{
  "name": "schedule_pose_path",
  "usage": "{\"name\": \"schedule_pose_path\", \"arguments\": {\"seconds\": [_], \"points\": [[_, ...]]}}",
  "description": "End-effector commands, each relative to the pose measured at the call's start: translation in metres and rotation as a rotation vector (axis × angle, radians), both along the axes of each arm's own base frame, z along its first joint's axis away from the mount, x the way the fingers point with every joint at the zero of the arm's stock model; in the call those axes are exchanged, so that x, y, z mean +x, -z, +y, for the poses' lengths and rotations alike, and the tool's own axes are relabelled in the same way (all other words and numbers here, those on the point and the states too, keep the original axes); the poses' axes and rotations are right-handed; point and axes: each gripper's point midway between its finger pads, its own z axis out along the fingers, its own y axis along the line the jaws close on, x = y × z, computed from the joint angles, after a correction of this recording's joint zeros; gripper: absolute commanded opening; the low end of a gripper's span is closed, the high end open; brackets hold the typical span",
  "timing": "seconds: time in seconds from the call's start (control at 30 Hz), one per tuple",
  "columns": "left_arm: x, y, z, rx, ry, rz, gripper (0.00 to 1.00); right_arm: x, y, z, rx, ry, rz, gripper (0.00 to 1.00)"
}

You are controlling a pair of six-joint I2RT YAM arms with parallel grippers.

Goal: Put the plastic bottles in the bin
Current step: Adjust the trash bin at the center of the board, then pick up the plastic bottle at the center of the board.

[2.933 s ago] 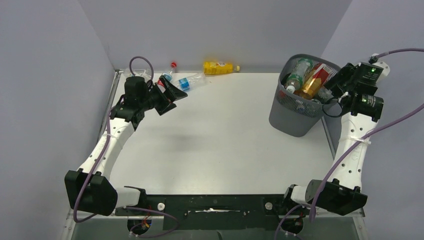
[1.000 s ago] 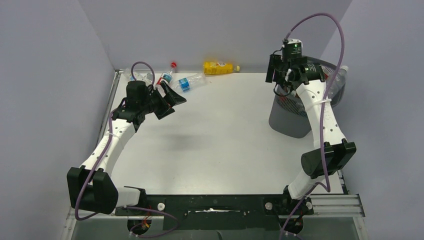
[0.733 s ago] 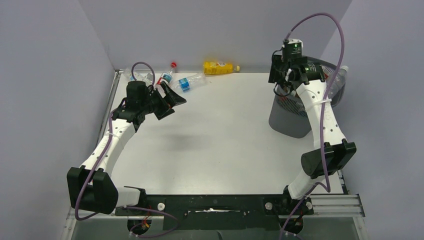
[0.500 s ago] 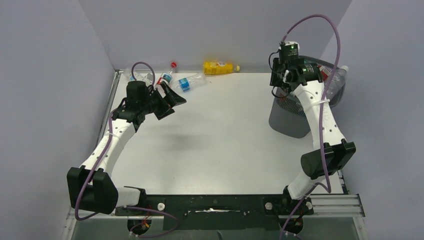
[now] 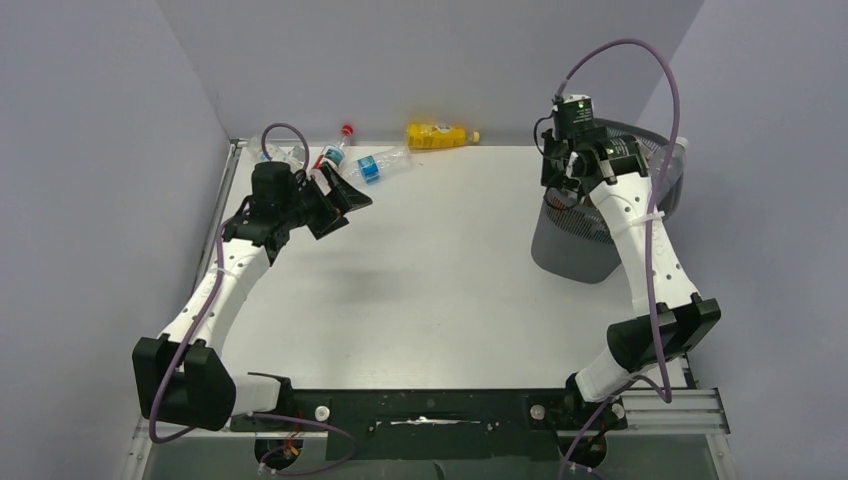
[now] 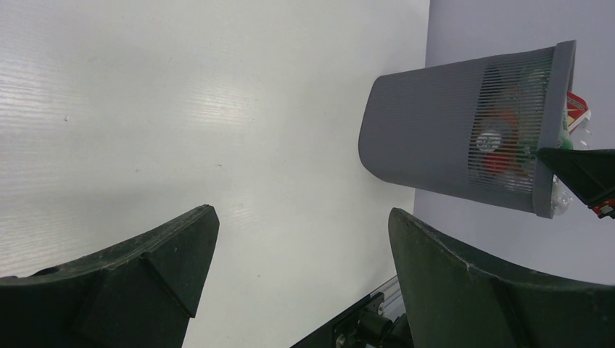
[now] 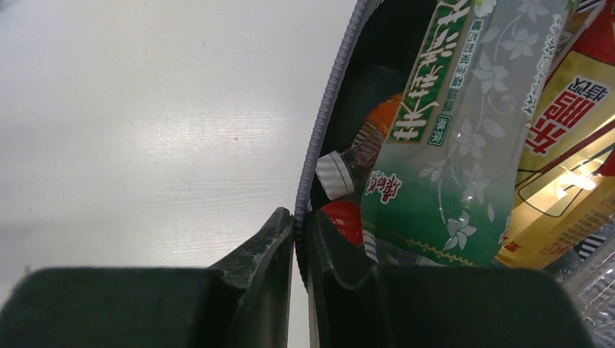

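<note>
The bin, a dark grey mesh basket, stands at the right. My right gripper is shut on its near-left rim, one finger inside and one outside. Inside lie several plastic bottles, among them a green-labelled one and a white-capped one. On the table's far side lie a yellow bottle, a clear blue-labelled bottle and a red-capped bottle. My left gripper hangs open just in front of them, holding nothing. The left wrist view shows the bin across the table.
Grey walls close off the table at the back and both sides. A clear bottle juts over the bin's right rim against the right wall. The black base rail runs along the near edge.
My right gripper has closed on the bin's rim. The bin has shifted slightly toward the near left, and the right arm's elbow has swung outward. The left arm is still.
</note>
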Motion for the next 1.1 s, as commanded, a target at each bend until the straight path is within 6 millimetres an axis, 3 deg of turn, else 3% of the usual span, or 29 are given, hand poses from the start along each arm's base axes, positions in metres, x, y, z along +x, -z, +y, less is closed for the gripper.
{"name": "schedule_pose_path", "arguments": {"seconds": [0.0,0.43,0.47,0.57,0.67,0.87,1.07], "points": [[0.001,-0.028,-0.002,-0.014,-0.001,-0.088,0.89,-0.017,-0.032,0.006,0.030,-0.026,-0.086,0.10],[-0.010,-0.024,-0.015,-0.001,0.013,-0.079,0.88,-0.060,-0.032,0.024,0.016,-0.126,-0.082,0.11],[-0.010,-0.024,-0.016,0.004,0.012,-0.076,0.89,-0.063,-0.034,0.023,0.020,-0.134,-0.091,0.15],[-0.009,-0.021,-0.017,0.020,0.012,-0.074,0.88,-0.071,-0.045,0.022,0.037,-0.149,-0.141,0.45],[-0.006,-0.020,-0.017,0.036,0.016,-0.094,0.88,-0.078,-0.064,0.020,0.051,-0.163,-0.201,0.65],[0.012,-0.018,-0.019,0.098,0.049,-0.125,0.89,-0.089,-0.107,0.011,0.054,-0.162,-0.322,0.86],[0.050,-0.010,-0.014,0.225,0.080,-0.111,0.89,-0.106,-0.134,0.005,0.105,-0.149,-0.435,0.99]]}}
